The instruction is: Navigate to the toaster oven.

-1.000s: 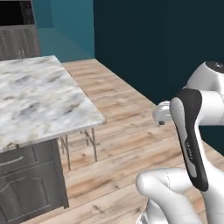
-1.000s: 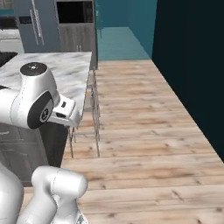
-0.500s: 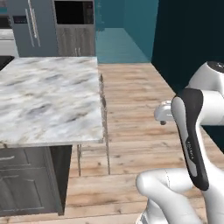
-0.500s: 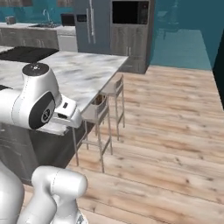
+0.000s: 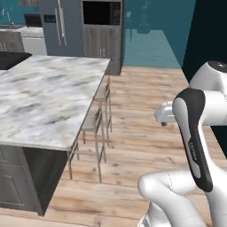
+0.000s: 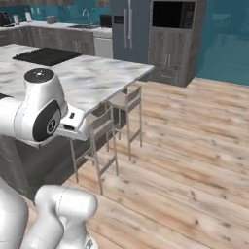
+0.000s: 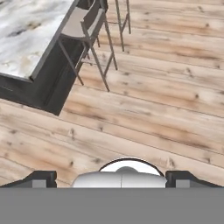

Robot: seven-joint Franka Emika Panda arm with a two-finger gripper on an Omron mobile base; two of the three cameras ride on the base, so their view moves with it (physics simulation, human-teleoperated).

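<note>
The gripper (image 7: 113, 178) hangs over the plank floor (image 7: 166, 92) with its two dark tips far apart at the bottom corners of the hand view: it is wide, with nothing between them. Ahead and to the left stands a marble-topped island (image 5: 44, 97) with a black cooktop (image 6: 46, 56) set into its far part and two metal-legged stools (image 6: 126, 99) tucked under its right edge. Against the far wall are a grey fridge (image 5: 60, 26) and, beside it, a built-in black-glass oven (image 6: 172, 13) framed by grey cabinets. The toaster oven (image 6: 106, 20) appears to be the small dark box on the back counter (image 6: 73, 26), just beside the fridge on its left and near the sink tap (image 6: 87, 14); it is too small to tell more. It is well apart from the arm, across the island
</note>
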